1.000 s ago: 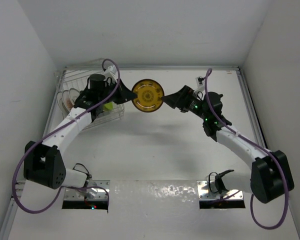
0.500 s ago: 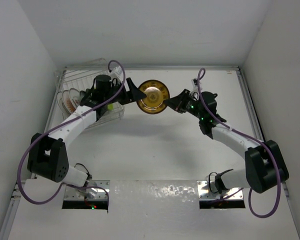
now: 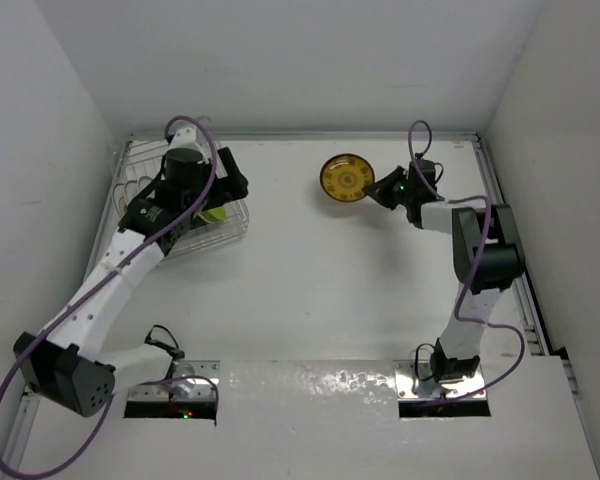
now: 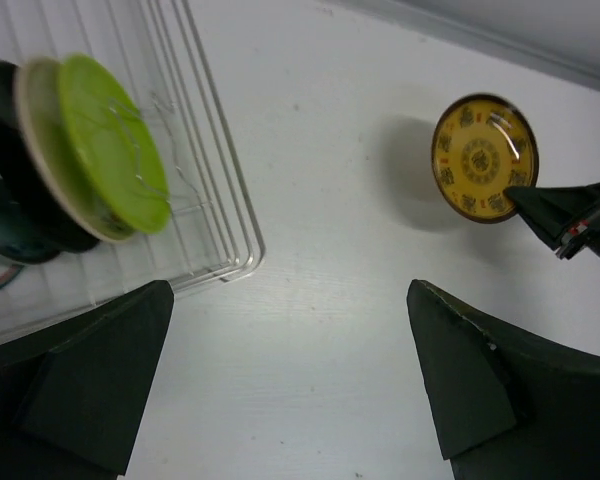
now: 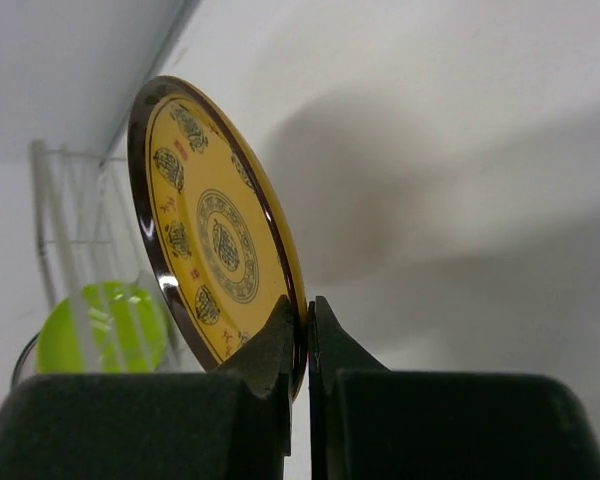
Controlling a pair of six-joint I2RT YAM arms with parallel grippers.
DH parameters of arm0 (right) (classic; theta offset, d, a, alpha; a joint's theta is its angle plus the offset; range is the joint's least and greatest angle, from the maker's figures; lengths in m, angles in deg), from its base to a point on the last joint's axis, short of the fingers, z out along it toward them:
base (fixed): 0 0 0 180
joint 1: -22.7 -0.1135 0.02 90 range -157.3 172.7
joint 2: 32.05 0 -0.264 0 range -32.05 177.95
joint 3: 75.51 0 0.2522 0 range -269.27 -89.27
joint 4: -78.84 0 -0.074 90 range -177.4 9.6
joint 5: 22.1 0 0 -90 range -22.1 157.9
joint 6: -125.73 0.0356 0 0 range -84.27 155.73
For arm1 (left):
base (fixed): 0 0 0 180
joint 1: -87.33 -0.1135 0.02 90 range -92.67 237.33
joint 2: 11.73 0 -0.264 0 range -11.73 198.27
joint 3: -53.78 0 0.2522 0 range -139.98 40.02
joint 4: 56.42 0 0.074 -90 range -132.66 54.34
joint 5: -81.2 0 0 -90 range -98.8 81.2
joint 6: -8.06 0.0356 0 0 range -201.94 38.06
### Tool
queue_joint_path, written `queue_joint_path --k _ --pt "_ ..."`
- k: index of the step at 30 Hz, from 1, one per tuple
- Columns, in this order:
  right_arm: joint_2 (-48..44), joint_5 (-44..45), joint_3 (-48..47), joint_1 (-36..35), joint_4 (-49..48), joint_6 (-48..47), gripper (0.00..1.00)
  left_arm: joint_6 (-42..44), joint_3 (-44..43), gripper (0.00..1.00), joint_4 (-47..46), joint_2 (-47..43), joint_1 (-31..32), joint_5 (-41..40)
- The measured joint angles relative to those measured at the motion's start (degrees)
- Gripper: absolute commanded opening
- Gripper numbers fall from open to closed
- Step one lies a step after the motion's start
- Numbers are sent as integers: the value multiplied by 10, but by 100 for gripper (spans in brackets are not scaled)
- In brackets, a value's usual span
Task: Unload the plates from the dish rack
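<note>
White table [image 3: 310, 300]: R jaws clamped on yellow plate [image 5: 215, 250] rim, L jaws apart near dish rack [image 4: 215, 170].

dish rack [image 3: 195, 222] sitting in far-left corner of table [image 3: 310, 300], racked plates [image 4: 100, 150] standing on edge inside it; left gripper [image 4: 290, 295] hanging just off rack's right end; loose plate [image 3: 345, 178] being held roughly flat well right of rack, near far edge, right gripper [image 3: 373, 187] sitting on its right rim
</note>
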Motion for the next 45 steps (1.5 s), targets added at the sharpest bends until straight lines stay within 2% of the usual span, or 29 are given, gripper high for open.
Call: queue_joint_path --k 5,6,7,9,11,15,16,17,19,21,25,28,31,40,45 --pt "107 9 -125 17 78 -27 0 31 -33 100 40 -37 -3 -79" --pt "121 10 -146 17 90 -31 2 35 -34 100 43 -36 -4 -89" --pt "137 10 -167 17 102 -33 9 38 -35 100 49 -33 -6 -95" --pt "157 9 -194 17 114 -38 13 42 -35 100 60 -22 -7 -104" --pt "172 9 -208 17 127 -38 37 43 -35 100 68 -8 -9 -108" --pt "169 4 -206 16 155 -42 78 38 -35 100 73 18 -11 -120" --pt "161 6 -205 16 161 -45 82 35 -37 100 75 24 -11 -127" --pt "147 14 -203 16 178 -53 93 32 -40 100 77 32 -12 -134" --pt "110 35 -187 15 227 -67 99 22 -51 96 77 54 -13 -146" --pt "53 80 -149 10 275 -89 99 12 -67 91 76 82 -14 -159" --pt "-108 165 -38 -10 323 -131 99 -8 -108 74 78 159 -21 -185" --pt "-214 177 18 -43 327 -167 99 -21 -142 58 80 226 -30 -205" --pt "-272 173 51 -80 324 -202 99 -33 -158 51 85 275 -42 -226" --pt "-315 131 163 -103 315 -229 99 -44 -204 49 106 323 -59 -284" --pt "-328 113 168 -103 310 -229 99 -43 -211 41 106 349 -64 -295"
